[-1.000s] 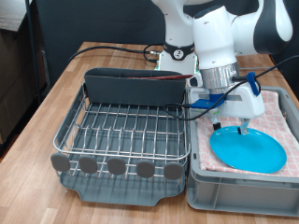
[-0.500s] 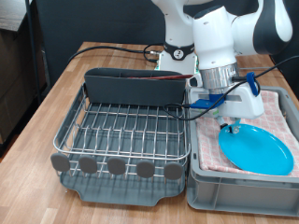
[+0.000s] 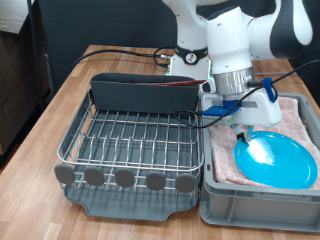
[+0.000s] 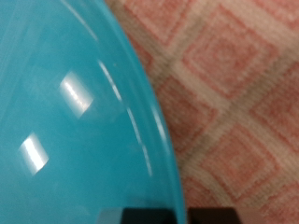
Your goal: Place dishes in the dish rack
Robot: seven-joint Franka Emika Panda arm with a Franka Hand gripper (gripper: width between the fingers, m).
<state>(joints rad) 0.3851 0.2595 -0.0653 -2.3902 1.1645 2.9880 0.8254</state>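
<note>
The bright-blue plate (image 3: 278, 160) lies on the pink checkered cloth in the grey crate (image 3: 225, 200) at the exterior view's right. My gripper (image 3: 246, 131) is down at the plate's far-left rim. In the wrist view the plate (image 4: 75, 121) fills most of the picture, and its rim runs between my two dark fingertips (image 4: 138, 215), which sit close on either side of it. The dish rack (image 3: 130, 140), a silver wire grid in a dark grey tray, stands at the exterior view's left with nothing on its wires. The wooden spoon and the white mug are out of view.
The rack's tall dark caddy (image 3: 145, 92) stands along its far side, and round grey knobs (image 3: 125, 178) line its near edge. Black cables (image 3: 130, 55) run across the wooden table (image 3: 60, 100) behind the rack. The robot's base stands behind the crate.
The blue plate has shifted towards the exterior view's right inside the crate, with the gripper staying at its left rim. The rack has not changed.
</note>
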